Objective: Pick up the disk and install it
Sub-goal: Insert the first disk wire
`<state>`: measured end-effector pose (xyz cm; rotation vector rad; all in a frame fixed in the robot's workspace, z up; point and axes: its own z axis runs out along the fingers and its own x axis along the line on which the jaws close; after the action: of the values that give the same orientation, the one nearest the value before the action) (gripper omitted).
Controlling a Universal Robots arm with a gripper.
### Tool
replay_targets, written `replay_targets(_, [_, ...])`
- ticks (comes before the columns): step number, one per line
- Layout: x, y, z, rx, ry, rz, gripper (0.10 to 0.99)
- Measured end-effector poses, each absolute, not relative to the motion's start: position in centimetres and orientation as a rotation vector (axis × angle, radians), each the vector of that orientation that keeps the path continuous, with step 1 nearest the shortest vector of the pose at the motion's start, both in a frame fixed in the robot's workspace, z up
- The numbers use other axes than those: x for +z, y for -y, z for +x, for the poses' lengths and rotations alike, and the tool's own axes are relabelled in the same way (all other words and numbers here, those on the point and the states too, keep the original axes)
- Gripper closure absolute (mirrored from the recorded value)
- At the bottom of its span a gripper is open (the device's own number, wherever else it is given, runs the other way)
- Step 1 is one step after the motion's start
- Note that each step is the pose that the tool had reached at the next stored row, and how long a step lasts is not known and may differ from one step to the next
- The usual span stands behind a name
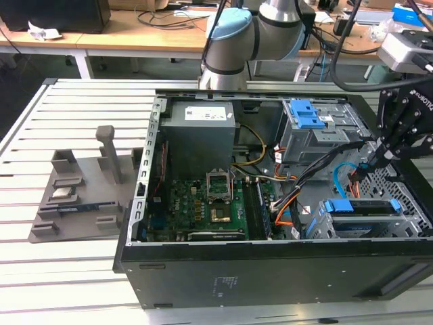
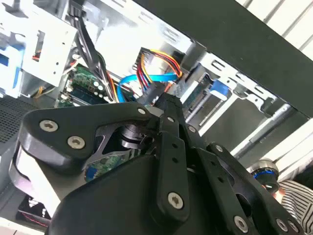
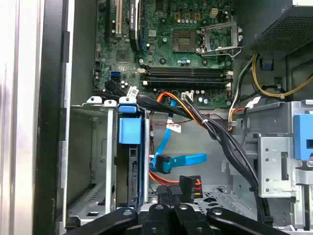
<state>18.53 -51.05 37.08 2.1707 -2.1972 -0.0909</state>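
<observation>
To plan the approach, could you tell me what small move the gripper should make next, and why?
Probably shift the gripper sideways until it is over the disk. The disk stands edge-up in its bay with the blue frame exposed, while the fingers are shut, hold nothing and sit above the blue cable beside it.

The open computer case lies on the slatted bench, its whole upper side uncovered. The gripper hangs over the case's end at the exterior view's right, fingers closed together. Below it, black cables, an orange cable bundle and a blue flat cable cross the gap between the circuit board and the drive bays. The disk stands on edge in its metal bay; the slot beside it is free. The grey cage and power supply box wall off the far side.
</observation>
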Motion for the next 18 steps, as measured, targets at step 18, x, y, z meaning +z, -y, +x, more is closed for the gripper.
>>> replay_targets(18, [35.5, 49.3, 18.4, -0.086, 2.195, 2.168, 0.784])
